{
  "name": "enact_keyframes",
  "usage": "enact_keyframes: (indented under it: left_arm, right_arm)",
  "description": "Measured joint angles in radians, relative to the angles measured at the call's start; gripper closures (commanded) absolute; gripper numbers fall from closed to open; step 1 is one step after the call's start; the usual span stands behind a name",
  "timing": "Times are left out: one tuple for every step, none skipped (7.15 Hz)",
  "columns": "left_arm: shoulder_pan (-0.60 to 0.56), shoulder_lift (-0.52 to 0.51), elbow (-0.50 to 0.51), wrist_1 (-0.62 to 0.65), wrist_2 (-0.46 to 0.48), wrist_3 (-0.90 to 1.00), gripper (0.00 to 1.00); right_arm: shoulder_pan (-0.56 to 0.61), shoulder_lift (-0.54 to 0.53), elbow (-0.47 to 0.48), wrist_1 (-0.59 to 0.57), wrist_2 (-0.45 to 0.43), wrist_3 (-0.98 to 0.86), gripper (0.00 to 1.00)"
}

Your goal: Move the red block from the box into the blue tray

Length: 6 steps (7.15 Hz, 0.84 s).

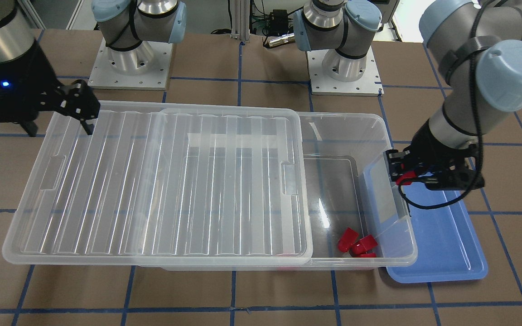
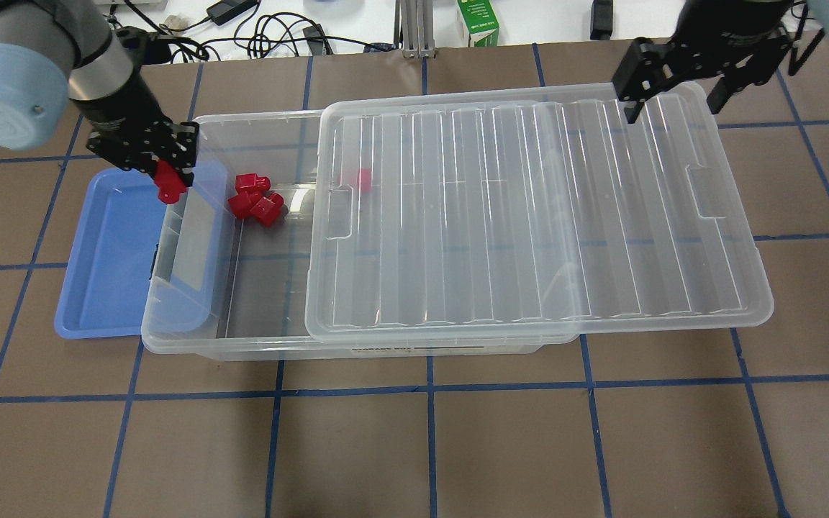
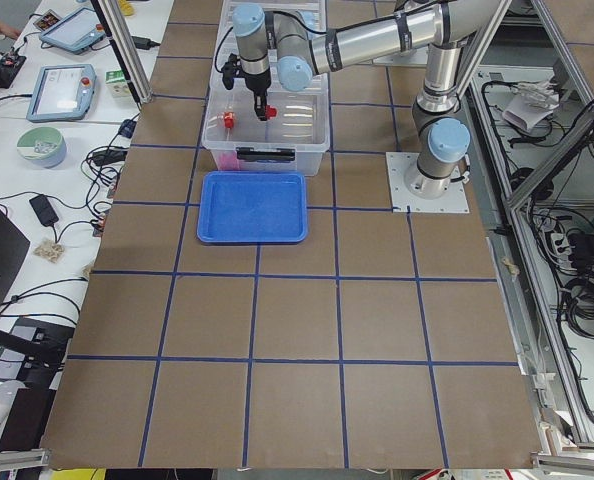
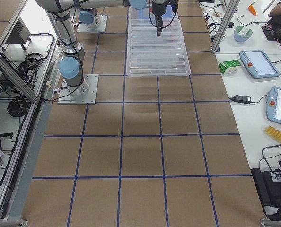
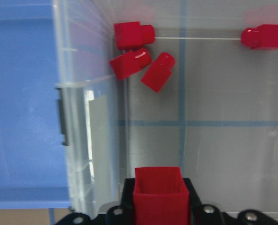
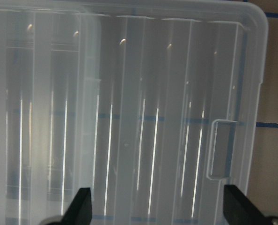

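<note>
1. A brown table (image 2: 429, 446) gridded with blue tape is carrying the box (image 2: 177, 344), with its lid (image 2: 529, 216) lying askew over most of it. Cables (image 2: 270, 32) are trailing along the far edge.
2. The left gripper (image 2: 168, 180) is clamping the red block (image 2: 169, 189) above the box's end wall, beside the blue tray (image 2: 105, 259).
3. The right gripper (image 2: 672, 106) is hovering, spread wide, over the lid.
4. Other red blocks (image 2: 256, 201) are lying inside the box.

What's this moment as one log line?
left end effector: shut on block, over box rim by tray | right end effector: open, above lid | four loose blocks in box
</note>
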Motion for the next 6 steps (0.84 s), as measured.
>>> enact_keyframes:
  left_arm:
    - [0.09,-0.019,-0.001,0.01,-0.003,0.111,0.81]
    - [0.156,-0.046,-0.016,0.046,-0.028,0.219,0.8]
    - [0.2,-0.077,-0.052,0.121,-0.063,0.294,0.8]
    - [0.226,-0.106,-0.105,0.223,-0.081,0.327,0.8]
    - [0.238,-0.135,-0.162,0.325,-0.09,0.339,0.79]
    - [0.242,-0.164,-0.209,0.411,-0.093,0.342,0.77]
  right_arm:
    - [-0.108,0.0,0.016,-0.009,0.002,-0.127,0.0]
    - [-0.206,0.0,0.05,-0.034,0.006,-0.233,0.0]
    - [-0.278,0.001,0.104,-0.083,0.008,-0.299,0.0]
    - [-0.319,0.004,0.172,-0.152,0.004,-0.331,0.0]
    - [-0.339,0.01,0.247,-0.223,0.006,-0.343,0.0]
    - [-0.347,0.022,0.306,-0.285,0.011,-0.342,0.0]
